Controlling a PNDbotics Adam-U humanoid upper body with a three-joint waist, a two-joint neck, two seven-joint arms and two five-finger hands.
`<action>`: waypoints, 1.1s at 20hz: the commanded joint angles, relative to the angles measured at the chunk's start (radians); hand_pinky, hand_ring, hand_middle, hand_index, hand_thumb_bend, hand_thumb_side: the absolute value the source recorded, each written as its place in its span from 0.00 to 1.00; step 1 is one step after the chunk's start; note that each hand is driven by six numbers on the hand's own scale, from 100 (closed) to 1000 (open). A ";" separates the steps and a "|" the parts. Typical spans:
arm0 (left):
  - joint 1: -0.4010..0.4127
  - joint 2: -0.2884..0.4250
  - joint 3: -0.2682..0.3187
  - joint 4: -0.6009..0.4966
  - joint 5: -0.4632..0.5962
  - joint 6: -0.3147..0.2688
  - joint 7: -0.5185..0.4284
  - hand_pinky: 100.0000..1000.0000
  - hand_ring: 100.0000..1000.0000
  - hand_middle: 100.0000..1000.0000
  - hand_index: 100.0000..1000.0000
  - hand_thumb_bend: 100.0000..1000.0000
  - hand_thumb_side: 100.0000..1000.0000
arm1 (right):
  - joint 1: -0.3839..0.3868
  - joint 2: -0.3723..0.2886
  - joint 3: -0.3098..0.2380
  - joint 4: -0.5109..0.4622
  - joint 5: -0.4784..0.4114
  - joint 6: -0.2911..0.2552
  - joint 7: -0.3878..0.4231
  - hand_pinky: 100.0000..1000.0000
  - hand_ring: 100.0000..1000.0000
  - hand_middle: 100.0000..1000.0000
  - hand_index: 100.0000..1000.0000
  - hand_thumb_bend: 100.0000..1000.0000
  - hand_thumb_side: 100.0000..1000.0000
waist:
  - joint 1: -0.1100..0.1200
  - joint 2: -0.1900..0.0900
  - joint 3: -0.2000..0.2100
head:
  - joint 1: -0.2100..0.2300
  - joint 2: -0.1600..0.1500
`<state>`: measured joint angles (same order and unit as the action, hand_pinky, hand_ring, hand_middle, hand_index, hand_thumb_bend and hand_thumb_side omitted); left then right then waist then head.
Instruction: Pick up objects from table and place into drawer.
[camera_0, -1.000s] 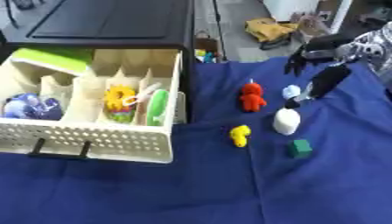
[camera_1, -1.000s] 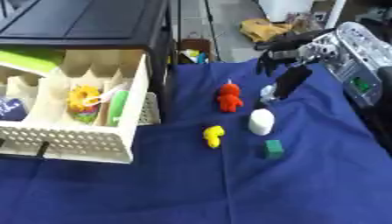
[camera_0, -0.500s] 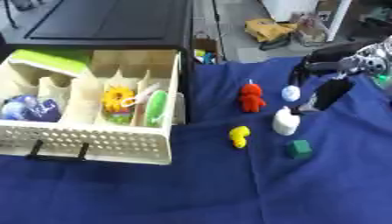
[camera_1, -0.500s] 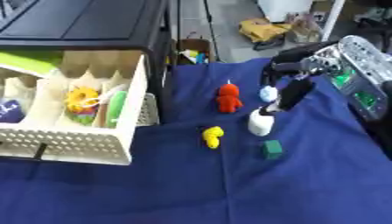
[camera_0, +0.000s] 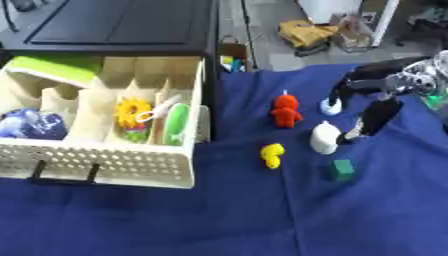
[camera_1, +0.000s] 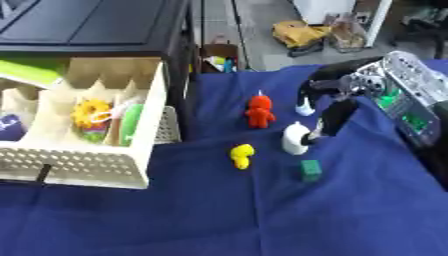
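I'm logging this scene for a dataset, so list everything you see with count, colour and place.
Drawer: one, cream, open at left, with dividers.
Cabinet: one, black, behind the drawer.
Flower toy: one, yellow, in a middle compartment.
Green item: one, right compartment.
Blue item: one, left compartment.
Cloth: one, blue, covering the table.
Red figure: one, centre.
Yellow toy: one, centre front.
White cylinder: one, right of centre.
Green cube: one, front right.
Right robot hand: black, fingers reaching down beside the white cylinder.
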<state>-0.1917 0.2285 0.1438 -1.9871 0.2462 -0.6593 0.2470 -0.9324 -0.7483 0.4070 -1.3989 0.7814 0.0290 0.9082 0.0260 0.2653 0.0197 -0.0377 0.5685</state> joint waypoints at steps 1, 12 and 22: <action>-0.008 0.012 -0.001 -0.013 0.003 0.001 -0.003 0.45 0.68 0.69 0.80 0.35 1.00 | -0.013 -0.028 -0.004 -0.005 0.009 0.003 -0.001 0.72 0.81 0.61 0.82 0.57 0.38 | -0.001 -0.013 0.001 | -0.002 -0.013; -0.012 0.007 -0.001 -0.013 0.004 0.002 -0.004 0.44 0.68 0.69 0.80 0.34 1.00 | 0.001 -0.007 0.013 0.040 0.094 0.008 -0.001 0.73 0.83 0.62 0.82 0.55 0.43 | 0.001 -0.008 0.006 | -0.009 -0.016; -0.014 0.000 -0.003 -0.013 0.004 0.004 -0.008 0.44 0.68 0.70 0.80 0.34 1.00 | 0.007 0.021 -0.001 0.063 0.147 0.031 -0.001 0.72 0.82 0.61 0.81 0.51 0.48 | 0.004 -0.004 0.008 | -0.018 -0.022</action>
<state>-0.1958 0.2189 0.1424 -1.9871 0.2469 -0.6550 0.2427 -0.9131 -0.7148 0.4237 -1.3352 0.9130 0.0527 0.9082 0.0301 0.2772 0.0269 -0.0516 0.5595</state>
